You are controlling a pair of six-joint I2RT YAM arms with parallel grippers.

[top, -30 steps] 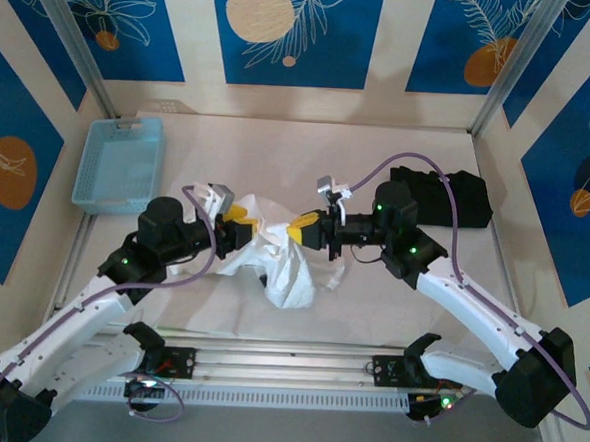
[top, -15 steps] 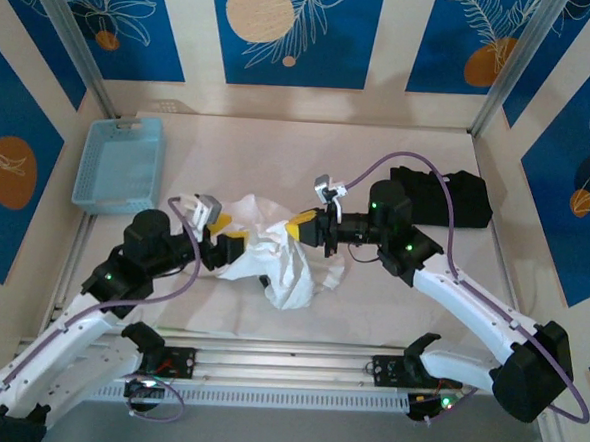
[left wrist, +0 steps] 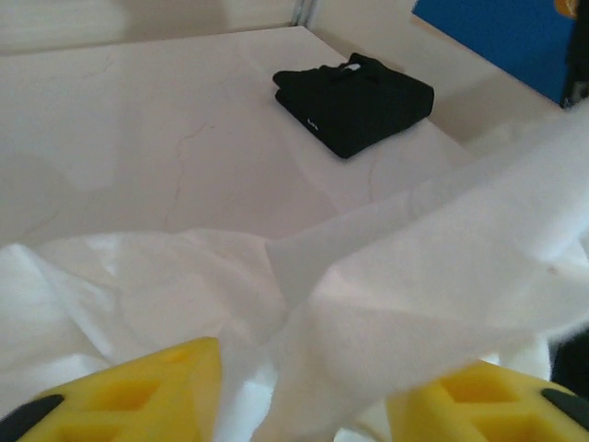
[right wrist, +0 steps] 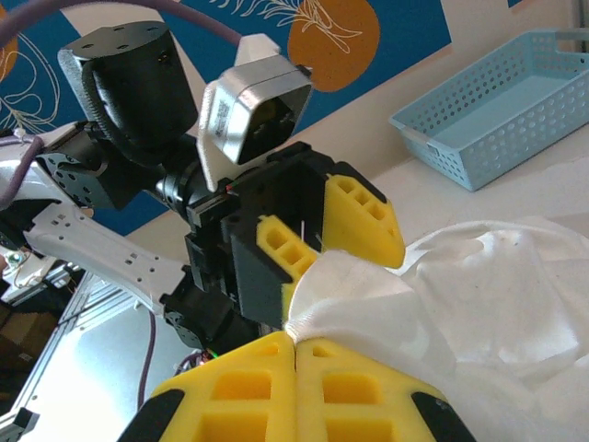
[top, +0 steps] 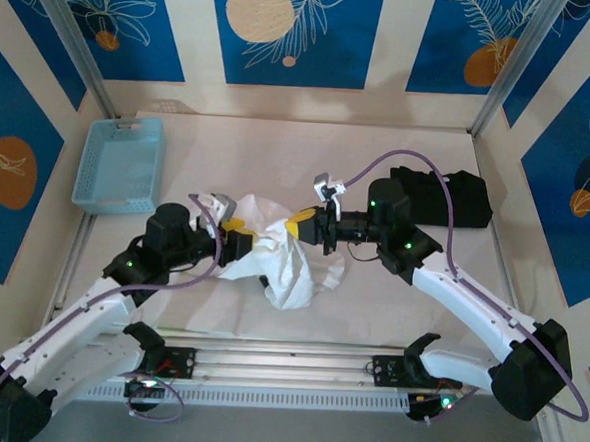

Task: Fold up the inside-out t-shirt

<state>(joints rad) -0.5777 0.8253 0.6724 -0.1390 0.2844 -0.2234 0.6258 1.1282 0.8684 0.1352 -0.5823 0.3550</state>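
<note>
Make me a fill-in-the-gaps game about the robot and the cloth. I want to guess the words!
1. The right tool is pinching the ____ t-shirt.
2. The basket at the far left is coloured ____.
3. The folded garment lying apart from the t-shirt is coloured ____.
4. The right tool's fingers are coloured ____.

Missing words: white, blue, black, yellow.
</note>
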